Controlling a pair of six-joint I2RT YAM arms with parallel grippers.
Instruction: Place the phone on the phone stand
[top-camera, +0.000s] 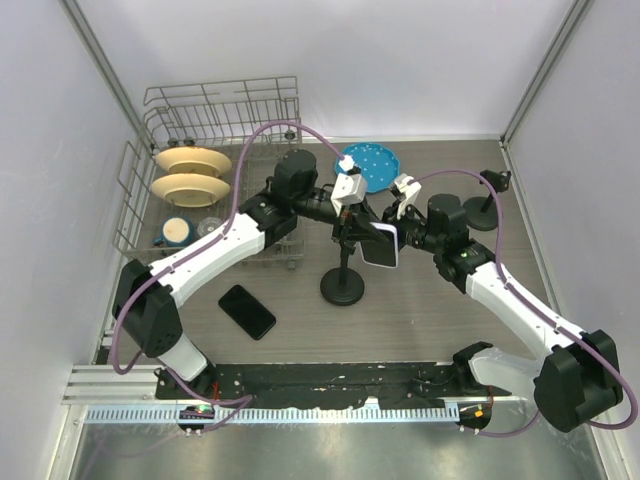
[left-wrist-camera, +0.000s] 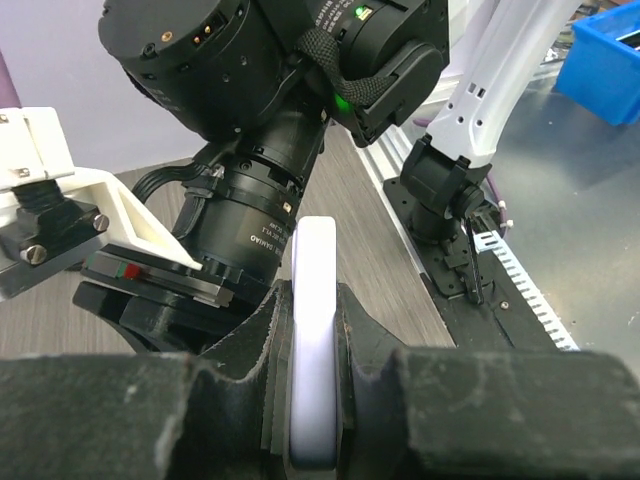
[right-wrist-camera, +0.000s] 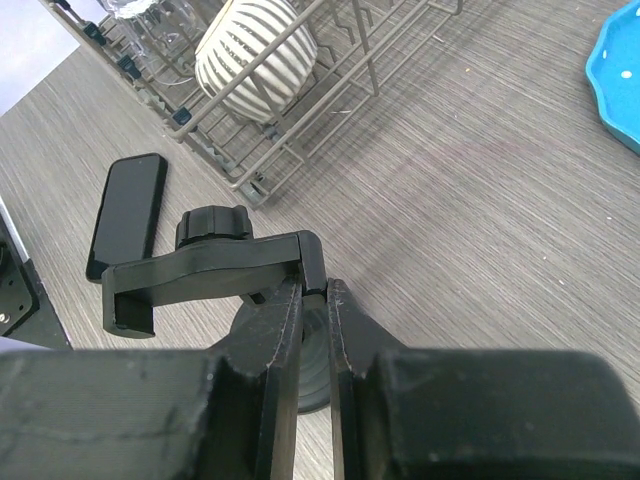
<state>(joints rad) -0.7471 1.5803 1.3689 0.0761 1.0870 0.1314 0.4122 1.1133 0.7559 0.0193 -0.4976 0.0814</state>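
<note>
A phone (top-camera: 382, 245) with a dark screen and a white case hangs in the air over the middle of the table, beside the top of the black phone stand (top-camera: 343, 285). My left gripper (top-camera: 352, 230) is shut on it. In the left wrist view the white edge of the phone (left-wrist-camera: 315, 320) sits pinched between the jaws of that gripper (left-wrist-camera: 315, 420). My right gripper (right-wrist-camera: 314, 290) is shut on the end of the stand's black clamp arm (right-wrist-camera: 200, 265), above its round base (right-wrist-camera: 312, 360). From above, the right gripper (top-camera: 396, 240) is partly hidden by the phone.
A second, black phone (top-camera: 247, 311) lies flat near the front left. A wire dish rack (top-camera: 200, 110) with plates (top-camera: 190, 160) and a striped cup (right-wrist-camera: 255, 50) stands at the back left. A blue plate (top-camera: 368, 165) lies at the back, and a small black stand (top-camera: 487, 205) is at the right.
</note>
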